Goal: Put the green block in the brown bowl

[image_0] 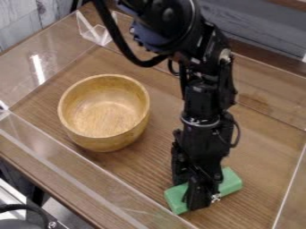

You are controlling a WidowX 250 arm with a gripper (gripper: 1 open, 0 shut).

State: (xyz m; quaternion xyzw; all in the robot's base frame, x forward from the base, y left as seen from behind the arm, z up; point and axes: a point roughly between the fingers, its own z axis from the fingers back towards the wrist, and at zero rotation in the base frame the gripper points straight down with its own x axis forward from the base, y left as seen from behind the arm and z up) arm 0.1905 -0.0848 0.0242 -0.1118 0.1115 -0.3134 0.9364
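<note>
The green block (232, 182) lies near the front right of the wooden table, its middle hidden behind my gripper. My gripper (201, 195) points steeply down over it, its dark fingers straddling the block and closed against its sides. The block sits low, at or just above the table surface. The brown bowl (103, 136) stands upright and empty to the left of the arm, about a hand's width from the block.
A low clear plastic wall (72, 170) rims the table, and its front edge runs close in front of the block. A small clear plastic stand (96, 32) sits at the back left. Something dark (18, 217) shows at the bottom left corner.
</note>
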